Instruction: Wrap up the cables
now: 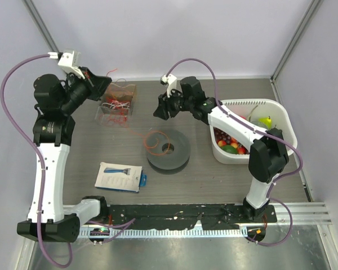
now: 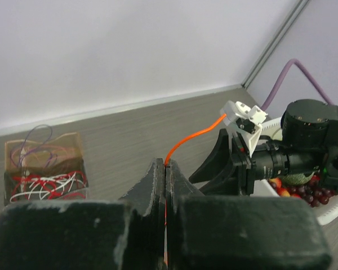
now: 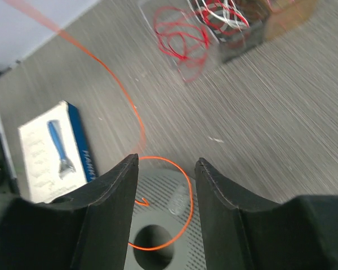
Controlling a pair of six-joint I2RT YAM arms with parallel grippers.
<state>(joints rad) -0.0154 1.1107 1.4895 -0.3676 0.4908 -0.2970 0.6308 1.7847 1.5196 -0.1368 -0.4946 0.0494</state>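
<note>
L gripper [image 2: 165,169]: far-left of table, up over the clear box. Jaws pressed tight together, pinching one orange cable [image 2: 191,135] btwn the tips.
R gripper [image 3: 166,163]: mid-table, hanging over the far side of the grey disc. Jaws stand apart w/ a clear gap and nothing in it.
Orange cable: leaves the L jaws and runs right & nearer. It ends as a loose loop lying on the grey disc [image 1: 169,151], crossing over the centre hole. Loop lies under the R gripper's gap; no contact w/ its fingers visible.
Cables [image 1: 117,106]: thin red-orange strands w/ some white ones, a loose tangle in the clear box [image 1: 128,90] at far-left. A few red loops show through the box's near side.
Grey disc: flat, round, hole in the middle, approx centre of table.
Razor pack [image 1: 120,176]: white card w/ blue razor, lying flat, near-left of disc, not touching it.
White basket [image 1: 253,102]: right side, by the R arm, holding mixed fruit.
</note>
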